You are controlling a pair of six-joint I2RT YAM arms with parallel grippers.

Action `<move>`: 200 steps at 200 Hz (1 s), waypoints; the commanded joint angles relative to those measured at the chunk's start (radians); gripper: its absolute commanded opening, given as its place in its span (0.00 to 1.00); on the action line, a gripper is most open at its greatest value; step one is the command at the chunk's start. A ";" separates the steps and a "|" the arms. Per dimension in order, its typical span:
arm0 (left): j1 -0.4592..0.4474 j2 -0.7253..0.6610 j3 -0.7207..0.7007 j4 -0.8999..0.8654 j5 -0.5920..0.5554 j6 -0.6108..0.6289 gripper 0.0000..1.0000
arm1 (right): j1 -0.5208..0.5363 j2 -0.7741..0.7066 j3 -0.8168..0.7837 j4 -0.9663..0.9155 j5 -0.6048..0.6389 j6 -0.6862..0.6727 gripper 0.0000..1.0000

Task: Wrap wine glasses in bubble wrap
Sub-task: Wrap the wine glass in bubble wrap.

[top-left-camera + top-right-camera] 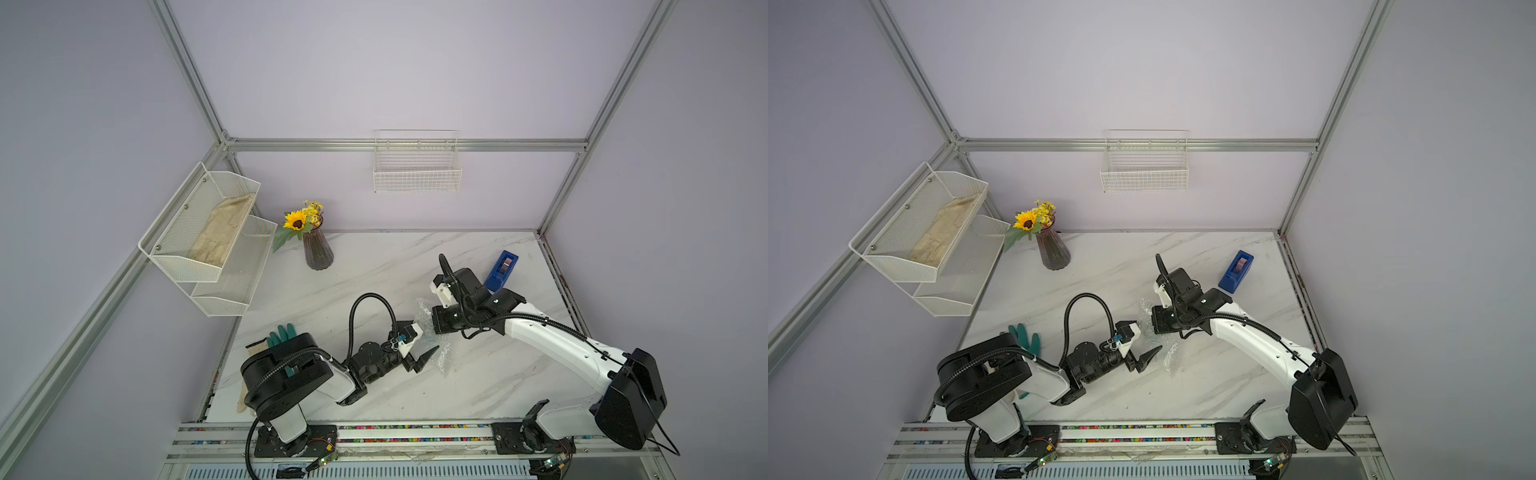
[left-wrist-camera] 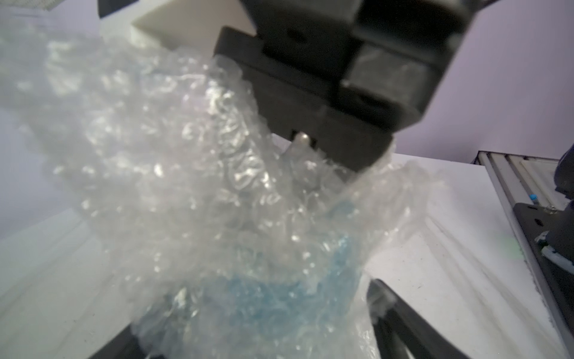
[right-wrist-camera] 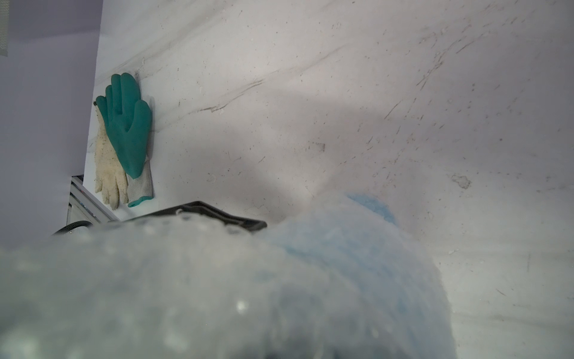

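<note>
A: Top view?
B: Crinkly clear wrap [image 1: 444, 358] held up over the marble table [image 1: 415, 266]; left claw [image 1: 424, 336] spread wide.
A: Left wrist?
B: Blue goblet [image 2: 264, 295] shows through the bubbles, between its fingers [image 2: 403, 310]. Right claw [image 2: 313, 152] is buried in wrap, can't tell its grip.
A: Right wrist?
B: Blurred wrap, one bare blue edge.

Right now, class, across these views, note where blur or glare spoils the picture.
Right wrist view: bubble wrap fills the foreground, out of focus; the green glove is sharp. Left wrist view: wrap glints, blue goblet smeared behind it. Both top views: sharp, evenly lit.
</note>
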 commanded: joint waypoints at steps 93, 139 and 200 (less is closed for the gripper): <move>0.040 -0.497 0.167 -0.759 0.029 0.055 0.91 | 0.001 -0.006 0.022 -0.014 -0.021 0.017 0.19; 0.086 -0.505 0.205 -0.816 0.101 0.053 0.81 | -0.006 -0.025 0.081 -0.033 -0.025 0.038 0.23; 0.101 -0.500 0.245 -0.839 0.129 0.050 0.76 | -0.012 -0.086 0.143 -0.085 0.005 0.040 0.24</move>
